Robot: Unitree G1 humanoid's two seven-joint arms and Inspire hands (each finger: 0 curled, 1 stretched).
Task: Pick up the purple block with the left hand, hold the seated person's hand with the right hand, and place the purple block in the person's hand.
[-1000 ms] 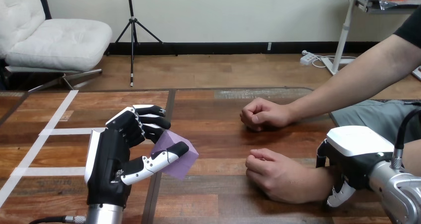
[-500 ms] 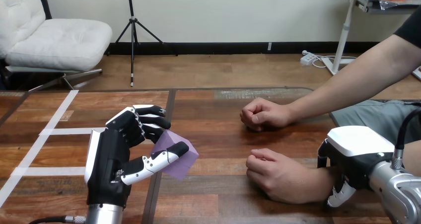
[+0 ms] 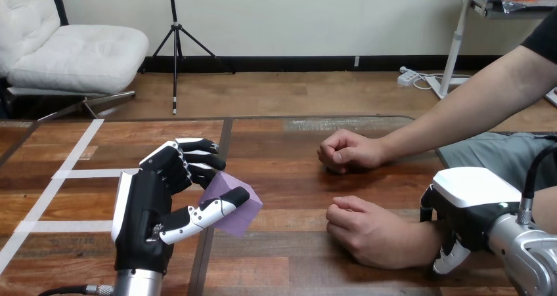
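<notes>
Left hand (image 3: 154,207) is raised well above the worktop (image 3: 289,178), fingers (image 3: 197,159) curled onto the purple block (image 3: 242,216) from behind and thumb across its front. The block is pinched, tilted, one corner pointing down. The right hand (image 3: 469,207) lies over the wrist (image 3: 420,240) of the person's near hand (image 3: 368,233); I cannot tell if it grips, since the white shell hides the contact.

Risks:
- Near hand is a closed fist, knuckles up, so there is no palm to receive the block. Releasing onto it would likely roll the block off onto the worktop.
- The pinch looks shallow on flat, smooth faces, so the block may slip or rotate during the carry across.
- Person's far hand (image 3: 348,151), also a fist, lies near the path.

Materials: block is matte, sharp-edged and looks light. Worktop is glossy dark wood planks with white tape lines (image 3: 72,158) at the left. Hands are hard black plastic with white shells.
</notes>
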